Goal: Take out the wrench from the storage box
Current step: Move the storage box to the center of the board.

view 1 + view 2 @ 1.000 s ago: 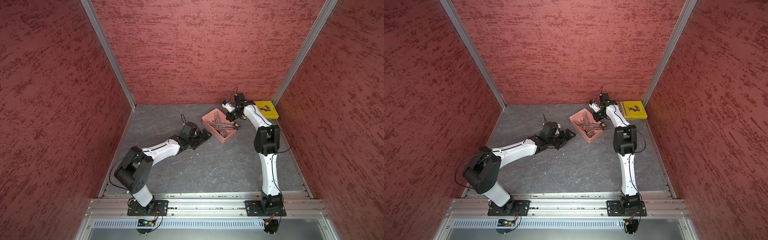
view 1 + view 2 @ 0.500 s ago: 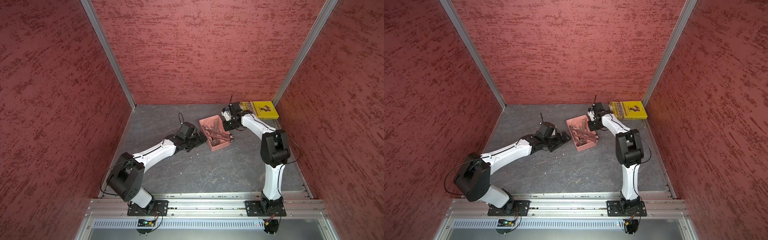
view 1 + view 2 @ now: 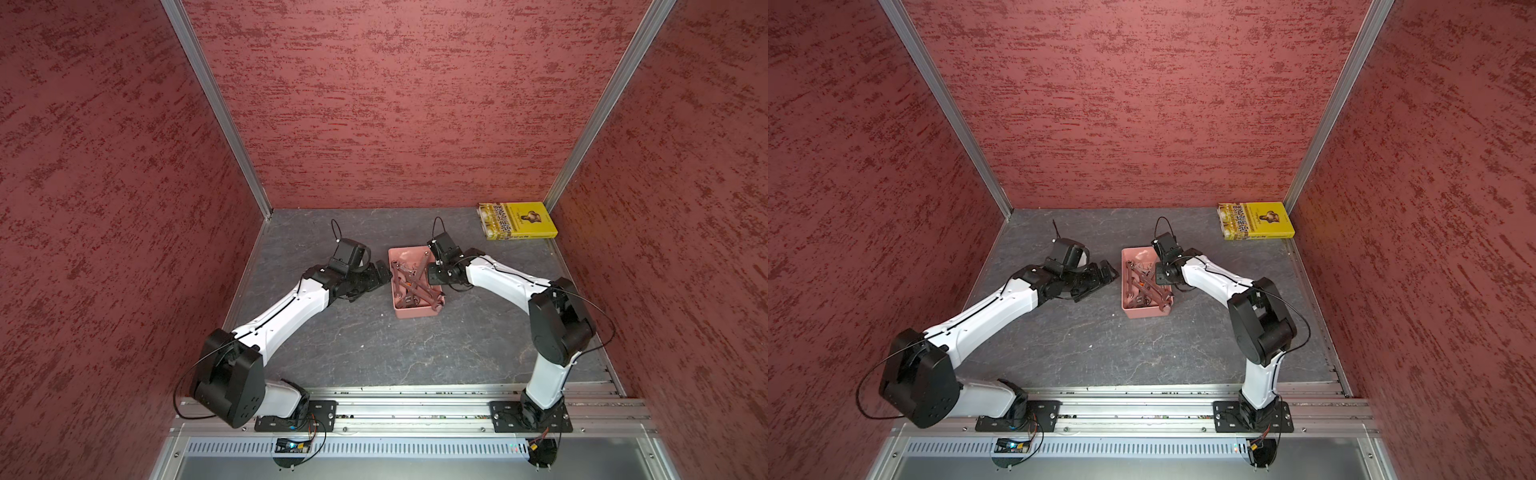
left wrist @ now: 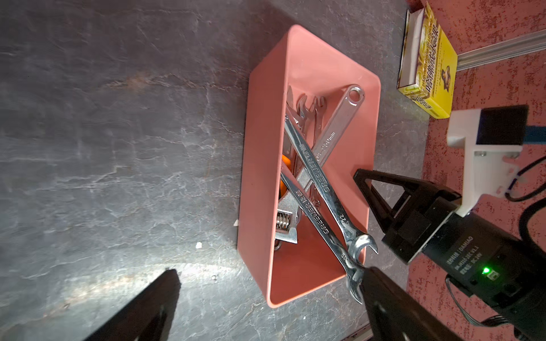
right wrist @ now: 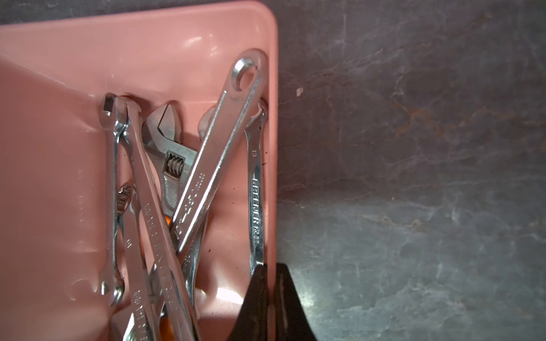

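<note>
Storage box (image 3: 409,254): one | wrenches (image 4: 317,174) inside: at least five | book (image 3: 517,220): one

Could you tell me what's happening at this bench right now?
The right pincer is shut on a side wall of the storage box, which holds a pile of wrenches. The left pincer hangs open beside the opposite side. No wrench is out yet; a yellow book lies in the far corner.

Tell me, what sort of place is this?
Likely a robot test cell: a left arm and right arm bolted to a rail, red walls around a grey floor, one storage box of wrenches.
</note>
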Controlling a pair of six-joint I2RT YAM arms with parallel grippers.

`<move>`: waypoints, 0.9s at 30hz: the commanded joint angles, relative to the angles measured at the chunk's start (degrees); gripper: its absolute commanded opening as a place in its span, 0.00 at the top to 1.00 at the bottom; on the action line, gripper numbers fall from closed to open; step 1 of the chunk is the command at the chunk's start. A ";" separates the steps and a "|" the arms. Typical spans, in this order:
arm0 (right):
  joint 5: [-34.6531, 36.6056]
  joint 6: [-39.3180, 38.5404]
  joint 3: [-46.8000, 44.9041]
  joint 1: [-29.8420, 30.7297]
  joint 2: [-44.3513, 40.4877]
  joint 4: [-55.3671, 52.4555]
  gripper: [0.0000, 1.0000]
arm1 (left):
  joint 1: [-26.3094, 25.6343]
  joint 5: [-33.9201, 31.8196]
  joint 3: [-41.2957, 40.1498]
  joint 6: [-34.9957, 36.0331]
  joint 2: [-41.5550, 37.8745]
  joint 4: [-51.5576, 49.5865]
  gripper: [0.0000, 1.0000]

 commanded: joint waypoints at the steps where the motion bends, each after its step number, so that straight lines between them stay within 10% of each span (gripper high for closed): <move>1: 3.07 7.02 0.09 3.77 -2.12 3.58 1.00 | 1.45 1.01 -0.62 3.07 -1.45 -2.87 0.00; 13: 5.26 9.65 1.66 8.22 -1.59 0.27 1.00 | 1.54 1.07 -0.14 2.82 -1.47 -4.16 0.00; 18: 7.60 6.97 3.29 8.07 -2.31 -0.61 0.77 | -0.08 0.09 1.67 2.31 -0.04 -4.89 0.00; 27: 7.70 4.64 3.15 6.23 -8.45 -2.60 0.70 | -3.53 -1.35 5.40 -0.38 3.17 -5.64 0.00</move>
